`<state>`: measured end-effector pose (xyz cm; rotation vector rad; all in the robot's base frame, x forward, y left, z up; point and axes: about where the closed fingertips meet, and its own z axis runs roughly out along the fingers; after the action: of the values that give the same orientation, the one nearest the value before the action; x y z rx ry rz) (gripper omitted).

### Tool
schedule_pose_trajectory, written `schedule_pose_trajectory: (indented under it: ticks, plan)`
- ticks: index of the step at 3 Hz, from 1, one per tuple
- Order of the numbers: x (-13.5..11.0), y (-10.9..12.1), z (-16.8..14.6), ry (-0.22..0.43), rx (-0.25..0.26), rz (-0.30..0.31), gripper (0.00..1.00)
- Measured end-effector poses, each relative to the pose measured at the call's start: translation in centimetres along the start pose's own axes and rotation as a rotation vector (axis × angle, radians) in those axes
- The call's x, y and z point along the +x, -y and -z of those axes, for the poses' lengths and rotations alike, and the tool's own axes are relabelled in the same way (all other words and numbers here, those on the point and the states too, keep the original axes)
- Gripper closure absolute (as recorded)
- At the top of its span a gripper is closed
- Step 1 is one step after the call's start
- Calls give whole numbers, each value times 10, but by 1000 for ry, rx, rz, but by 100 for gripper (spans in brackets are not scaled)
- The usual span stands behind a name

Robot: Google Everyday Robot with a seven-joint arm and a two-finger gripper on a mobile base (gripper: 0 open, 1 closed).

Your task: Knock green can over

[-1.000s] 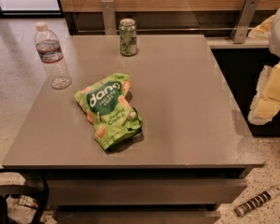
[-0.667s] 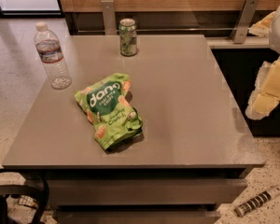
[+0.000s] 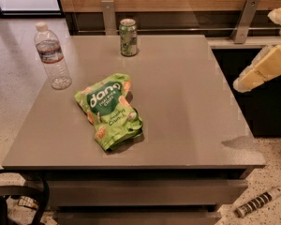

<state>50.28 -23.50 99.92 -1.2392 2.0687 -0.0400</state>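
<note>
The green can (image 3: 128, 37) stands upright at the far edge of the grey table (image 3: 187, 102), a little left of the middle. It has green and white patterned sides and a silver top rim. My gripper (image 3: 261, 70) shows as a cream-coloured piece at the right edge of the view, above the floor just beyond the table's right edge. It is far to the right of the can and apart from it.
A clear plastic water bottle (image 3: 52, 56) stands upright at the table's left edge. A flat bright-green snack bag (image 3: 110, 109) lies in the middle left of the table. A wooden wall with metal brackets (image 3: 108, 16) runs behind the table.
The cream gripper piece at the right has risen a little and tilted. The can, bottle and bag have not moved.
</note>
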Motion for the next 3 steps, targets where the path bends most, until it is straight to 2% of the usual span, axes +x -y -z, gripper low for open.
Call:
schedule_pose_trajectory:
  ticks: [1,2,3]
  plan:
    - [-20,24,-17,192,53,-78,0]
    - [-54,50,-36,408,84,-140,0]
    - [-87,63,-50,574,64,-204,0]
